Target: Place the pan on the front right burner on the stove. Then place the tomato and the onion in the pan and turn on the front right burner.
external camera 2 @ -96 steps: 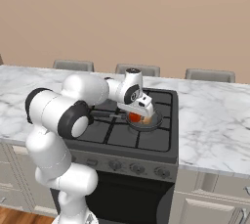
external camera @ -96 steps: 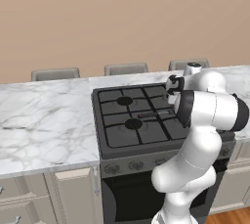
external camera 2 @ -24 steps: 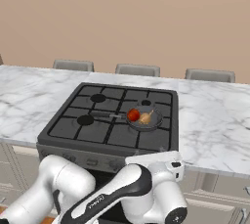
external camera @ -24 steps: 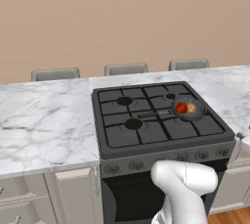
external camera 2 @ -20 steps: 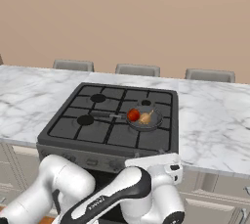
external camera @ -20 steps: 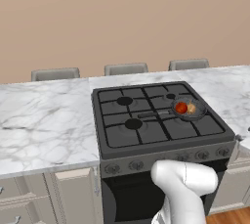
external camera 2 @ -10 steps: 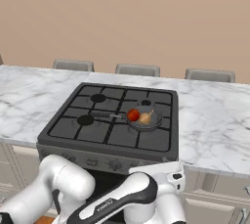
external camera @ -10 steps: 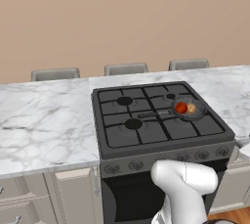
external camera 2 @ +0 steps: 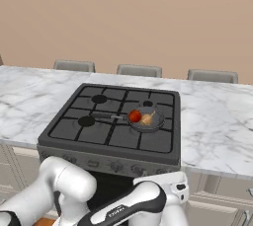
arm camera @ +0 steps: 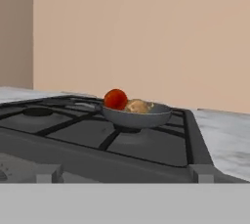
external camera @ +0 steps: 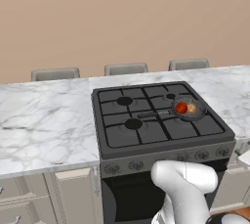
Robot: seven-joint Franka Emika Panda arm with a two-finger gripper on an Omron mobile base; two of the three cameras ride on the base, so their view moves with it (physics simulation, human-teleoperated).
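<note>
Marble counter flanking stove, tomato beside onion in pan, pincer wide.

The stove sits between two stretches of counter, with the wall behind. The pan rests on the grate at the stove's right side, its handle pointing left toward the stove's middle. In the pan lie the tomato on the left and the onion on the right, touching. A row of knobs runs along the stove's front
</note>
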